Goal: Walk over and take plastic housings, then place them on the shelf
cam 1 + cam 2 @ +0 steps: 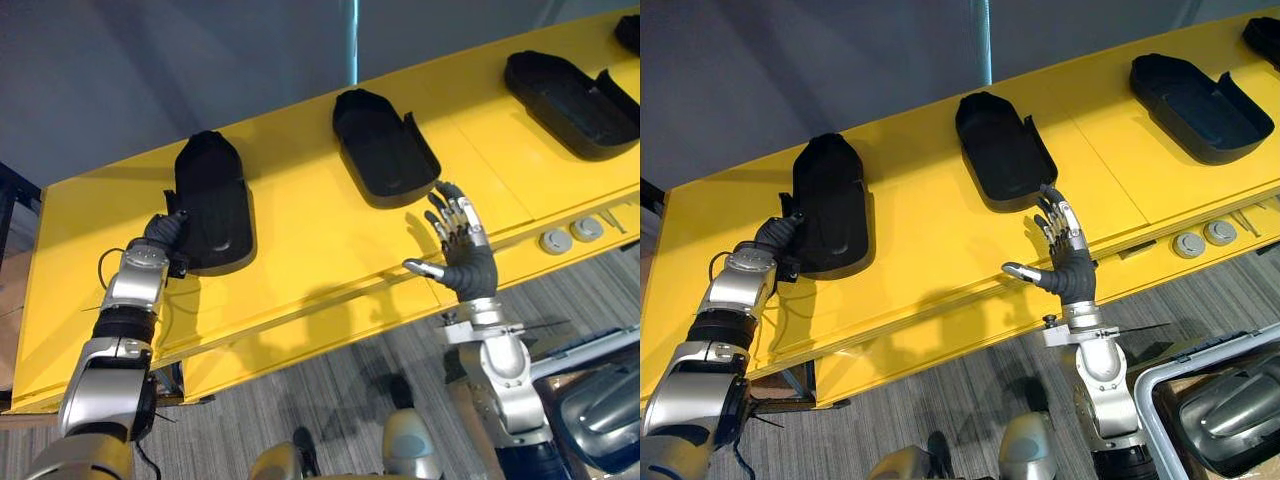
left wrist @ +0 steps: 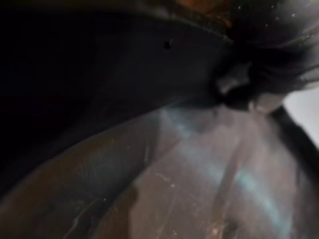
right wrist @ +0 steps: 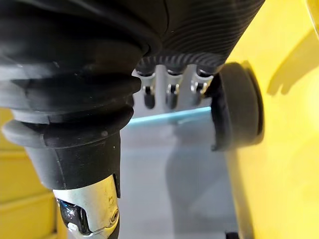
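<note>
Looking down on a long yellow shelf (image 1: 300, 250) slanting across both eye views, with black plastic housings laid out along it, well apart from each other. From the robot's left: left housing (image 1: 210, 205), then middle housing (image 1: 383, 148) and right housing (image 1: 570, 100), those two hollow side up with raised walls, plus the edge of a fourth housing (image 1: 630, 30) poking in at the far right corner.

Left hand (image 1: 165, 232) shoved right up against the near left edge of the left housing, dark ribbed cover on show, fingers lost against the black plastic. Can't tell curled or straight. No help from the left wrist view either, just dark blurry plastic up close.

Right hand (image 1: 462, 255) upright over the front part of the shelf, palm open, fingers (image 1: 455, 215) straight and spread, thumb stuck out toward the robot's left, holding nothing. Fingertips just beside the near corner of the middle housing; touching or not, hard to say.

Also two round grey discs (image 1: 571, 238) side by side on the shelf's lower front ledge, to the right of that hand. Grey carpet (image 1: 330, 400) underneath, and a grey-rimmed bin (image 1: 1160, 400) down at the lower right.
</note>
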Motion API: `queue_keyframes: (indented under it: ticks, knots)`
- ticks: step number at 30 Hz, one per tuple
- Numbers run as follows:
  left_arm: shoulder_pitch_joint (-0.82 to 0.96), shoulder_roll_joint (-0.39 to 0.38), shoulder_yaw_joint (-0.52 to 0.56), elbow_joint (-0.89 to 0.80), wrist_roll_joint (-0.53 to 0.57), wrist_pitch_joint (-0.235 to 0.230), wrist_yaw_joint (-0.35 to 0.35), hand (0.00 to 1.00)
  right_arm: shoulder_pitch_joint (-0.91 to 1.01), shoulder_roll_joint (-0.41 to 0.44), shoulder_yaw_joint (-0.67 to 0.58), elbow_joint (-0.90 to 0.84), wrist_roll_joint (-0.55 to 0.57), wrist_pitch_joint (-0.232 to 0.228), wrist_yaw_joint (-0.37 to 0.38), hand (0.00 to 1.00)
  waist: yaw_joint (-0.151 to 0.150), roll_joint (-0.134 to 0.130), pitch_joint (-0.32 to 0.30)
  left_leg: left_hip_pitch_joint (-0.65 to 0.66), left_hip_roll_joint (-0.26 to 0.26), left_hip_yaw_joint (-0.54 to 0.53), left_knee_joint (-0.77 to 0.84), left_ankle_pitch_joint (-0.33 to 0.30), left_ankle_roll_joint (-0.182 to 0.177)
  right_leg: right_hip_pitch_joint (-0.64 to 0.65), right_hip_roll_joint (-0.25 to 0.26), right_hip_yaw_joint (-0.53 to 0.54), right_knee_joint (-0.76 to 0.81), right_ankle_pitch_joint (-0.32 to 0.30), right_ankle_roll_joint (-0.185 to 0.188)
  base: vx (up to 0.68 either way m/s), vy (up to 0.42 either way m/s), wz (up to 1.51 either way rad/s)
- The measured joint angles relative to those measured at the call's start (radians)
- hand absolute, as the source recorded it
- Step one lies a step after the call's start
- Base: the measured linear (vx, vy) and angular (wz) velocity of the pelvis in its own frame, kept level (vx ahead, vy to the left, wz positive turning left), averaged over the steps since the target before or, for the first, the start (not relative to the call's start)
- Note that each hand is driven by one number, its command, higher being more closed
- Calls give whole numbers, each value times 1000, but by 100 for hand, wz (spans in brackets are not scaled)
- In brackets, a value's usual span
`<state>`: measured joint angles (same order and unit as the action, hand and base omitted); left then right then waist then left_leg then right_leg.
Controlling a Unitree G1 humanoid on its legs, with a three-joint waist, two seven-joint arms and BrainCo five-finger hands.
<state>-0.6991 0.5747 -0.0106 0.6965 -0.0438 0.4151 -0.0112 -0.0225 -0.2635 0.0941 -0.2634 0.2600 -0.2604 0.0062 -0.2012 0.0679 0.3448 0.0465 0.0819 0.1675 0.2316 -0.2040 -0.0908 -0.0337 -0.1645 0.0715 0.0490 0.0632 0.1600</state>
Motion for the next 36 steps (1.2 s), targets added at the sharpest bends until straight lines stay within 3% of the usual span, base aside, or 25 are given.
queue_keyframes:
  ticks: [12, 13, 18, 24, 36]
  knots:
    - [24, 2, -14, 1, -108, -4, 0, 100, -3, 0, -26, 18, 0, 0, 17, 0, -1, -1, -27, 8, -1, 6, -14, 5, -6, 1, 1, 10, -12, 6, 1, 3, 1, -1]
    - [26, 2, -13, 1, -118, -6, 0, 0, -3, 0, -26, 18, 0, 0, 17, 0, -1, -1, -29, 7, -1, 6, -15, 5, -6, 1, 1, 10, -13, 7, 1, 0, 0, 0]
    - [47, -25, -17, 13, -201, -26, 6, 0, 1, 0, -25, 23, 0, 0, 20, 0, -1, -6, -75, 9, -1, 8, -27, 10, -8, 2, 2, 10, -26, 13, 2, 0, 0, 0]
    - [61, -39, -41, 13, -295, -46, 31, 0, 2, 0, -26, 46, 0, 0, 25, 0, -3, -8, -79, 25, 0, 10, -32, 12, -8, 15, 3, 12, -29, 13, 1, 0, 0, 0]
    - [61, -74, -41, -3, -319, -68, 156, 0, 3, -1, -24, 46, 0, 0, 36, 0, -2, -11, -81, 26, 1, 14, -44, 16, -10, 14, 5, 13, -38, 19, 1, 0, 0, 0]
